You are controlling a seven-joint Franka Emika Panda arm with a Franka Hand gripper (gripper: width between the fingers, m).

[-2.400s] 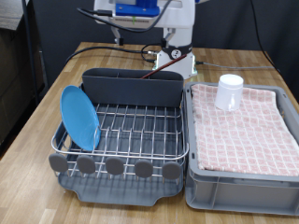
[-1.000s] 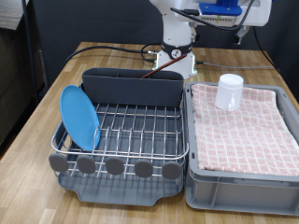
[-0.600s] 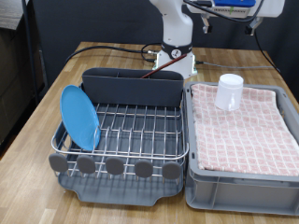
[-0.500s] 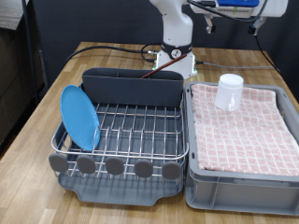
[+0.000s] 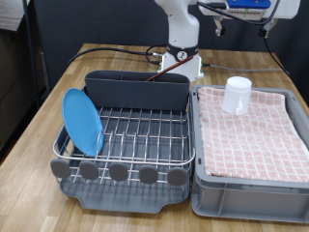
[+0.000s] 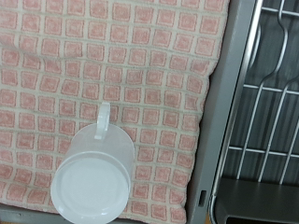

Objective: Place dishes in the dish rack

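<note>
- the light-blue plate (image 5: 83, 121) stands on edge in the wire dish rack (image 5: 130, 145), at the exterior view's left end of it, leaning a little, its face turned toward the right; its long axis runs from near to far along the rack's side.
- it is round, smooth and plain, with no food or marks on it that can be made out.
- the white cup (image 5: 237, 95) stands upside down, mouth down, on the pink checked cloth (image 5: 253, 135) in the far left part of the grey crate (image 5: 253, 188), which sits just beside the rack on the exterior view's right.
- in the wrist view the cup (image 6: 91, 176) is seen from above: a round closed base, pale and flat, with a small loop handle sticking out from its side over the cloth (image 6: 121, 75).
- a reddish-brown strip, probably the wooden spoon (image 5: 159, 77), lies tilted in the tall dark-grey caddy (image 5: 136, 89) at the far edge of the rack; only a short piece shows above the rim.
- the rack's silver wires rest on a grey plastic tray (image 5: 126, 191), with round grey discs (image 5: 118, 172) in a row along the near edge; the wire floor between plate and caddy holds nothing else.
- the gripper (image 5: 241, 26) hangs high at the exterior view's top right, above the crate and well apart from the cup; i cannot tell how wide its fingers stand, and nothing shows between them.
- the wrist view shows no fingers, only cup, cloth, the crate wall and a part of the rack (image 6: 266, 103).
- all of it stands on a wooden table (image 5: 58, 92).
</note>
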